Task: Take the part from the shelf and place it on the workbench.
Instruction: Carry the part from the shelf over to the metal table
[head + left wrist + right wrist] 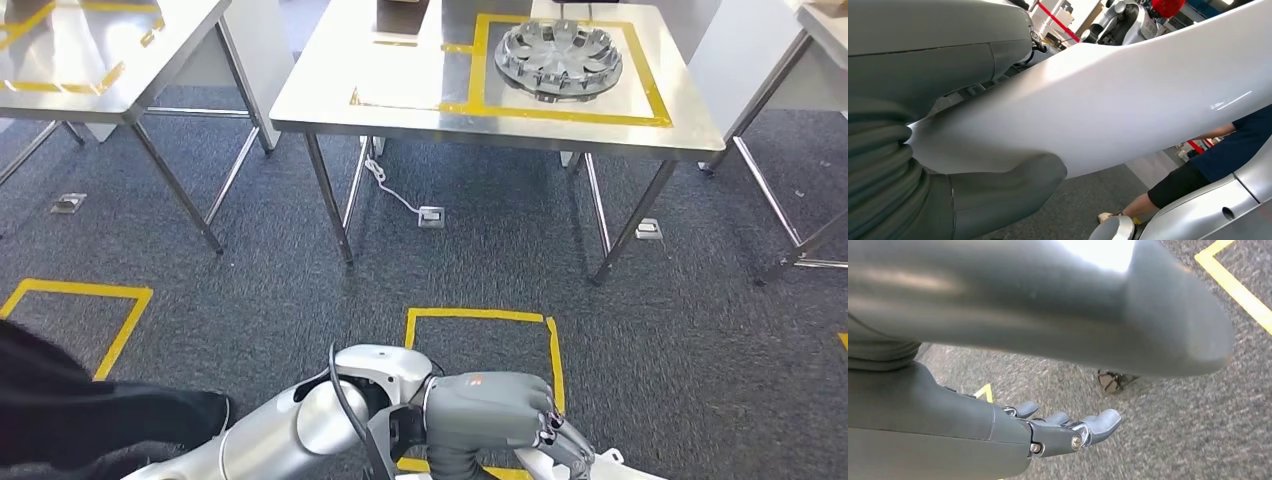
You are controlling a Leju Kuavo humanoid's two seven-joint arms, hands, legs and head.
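A large, smooth, glossy white part (pixel 1128 95) runs across the left wrist view. My left hand (pixel 923 150) grips it, with the thick grey thumb (pixel 1008 192) on one side and the palm cover on the other. In the head view that hand (pixel 490 408) is low in front of my body, at the end of the silver arm. The steel workbench (pixel 420 100) stands ahead across the carpet, marked with yellow tape. My right hand (pixel 998 425) hangs over the carpet with its fingers (pixel 1088 426) stretched out and nothing between them and the thumb.
A round silver wheel cover (pixel 558 58) lies inside the taped square on the workbench. A second steel table (pixel 90 60) stands to the left and a third (pixel 820 20) to the right. A yellow square (pixel 480 320) marks the floor. A person (pixel 1208 165) in dark clothes stands close by.
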